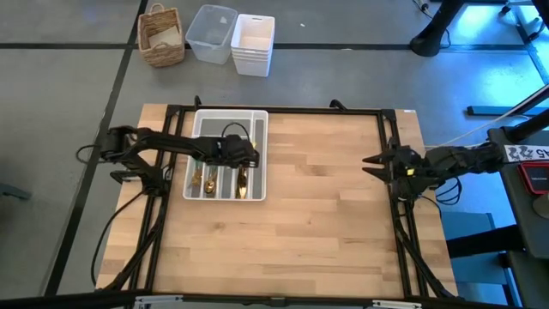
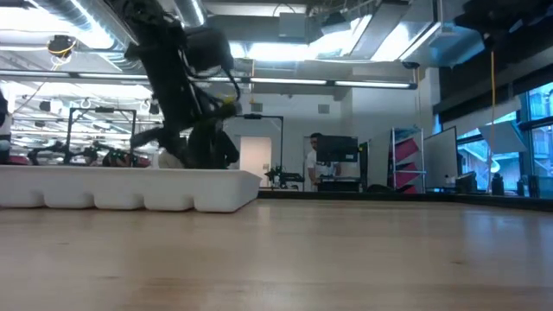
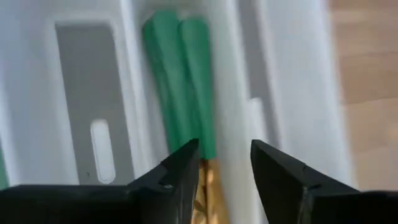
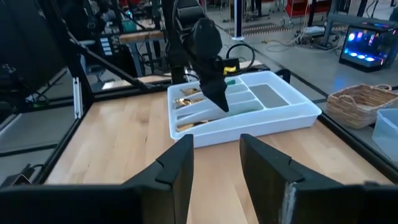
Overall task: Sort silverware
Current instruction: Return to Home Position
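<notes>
The white compartmented tray [image 1: 227, 114] sits on the table's left half. Silverware with gold heads and green handles lies in its long compartments [image 1: 242, 178] [image 4: 186, 102]. My left gripper [image 3: 224, 149] is open and points down into the tray [image 3: 239, 74]. It is over two green handles [image 3: 180, 87] that lie side by side, at the place where they meet their gold heads [image 3: 208, 186]. The high view shows it [image 1: 249, 159] over the tray's right compartments. My right gripper [image 4: 217, 143] is open and waits at the table's right edge [image 1: 369, 160], far from the tray.
Beyond the table's far edge stand a wicker basket [image 1: 161, 36], a clear plastic tub [image 1: 211, 33] and a stack of white containers [image 1: 253, 43]. Bare wood [image 1: 317, 197] stretches between the tray and my right arm. A person [image 2: 313, 164] stands far back in the room.
</notes>
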`<state>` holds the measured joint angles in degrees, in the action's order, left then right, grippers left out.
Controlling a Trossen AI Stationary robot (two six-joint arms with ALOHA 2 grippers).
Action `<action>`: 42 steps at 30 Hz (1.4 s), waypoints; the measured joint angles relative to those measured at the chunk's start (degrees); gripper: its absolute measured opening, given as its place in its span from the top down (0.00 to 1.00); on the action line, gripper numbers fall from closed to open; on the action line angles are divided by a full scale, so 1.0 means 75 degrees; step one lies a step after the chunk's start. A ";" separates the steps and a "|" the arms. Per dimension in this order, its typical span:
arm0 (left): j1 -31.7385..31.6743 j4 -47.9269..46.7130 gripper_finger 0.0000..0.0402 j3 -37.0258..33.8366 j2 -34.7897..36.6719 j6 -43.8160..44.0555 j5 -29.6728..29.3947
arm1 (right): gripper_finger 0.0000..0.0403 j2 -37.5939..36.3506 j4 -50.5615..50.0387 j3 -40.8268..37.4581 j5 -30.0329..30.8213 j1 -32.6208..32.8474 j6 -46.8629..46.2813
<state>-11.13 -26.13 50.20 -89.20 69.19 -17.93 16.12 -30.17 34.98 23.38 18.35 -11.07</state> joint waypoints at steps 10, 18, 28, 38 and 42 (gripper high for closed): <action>0.0497 0.0006 0.65 0.0057 0.3574 -0.4021 -0.0541 | 0.67 -0.0996 -0.0377 0.0000 0.0201 -0.0001 -0.0010; 0.1190 0.0027 0.65 -0.0991 0.6846 -0.6072 -0.0757 | 0.67 -0.1626 -0.1344 -0.0003 0.1706 -0.0003 -0.0715; 0.1200 0.2404 0.65 -0.4381 1.0835 -0.6181 -0.0625 | 0.67 -0.1669 -0.1480 -0.0003 0.2351 -0.0003 -0.0743; 0.1195 0.4001 0.65 -0.5718 1.1767 -0.8400 -0.0490 | 0.67 -0.1696 -0.1127 -0.1003 0.2801 -0.0003 -0.2319; 0.1192 0.3967 0.65 -0.5803 1.1801 -0.8474 -0.0487 | 0.67 -0.1675 -0.0206 -0.1769 0.2669 -0.0003 -0.2529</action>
<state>-2.20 3.62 6.68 -0.69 5.63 -21.58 3.55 -31.71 21.71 43.39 18.33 -30.04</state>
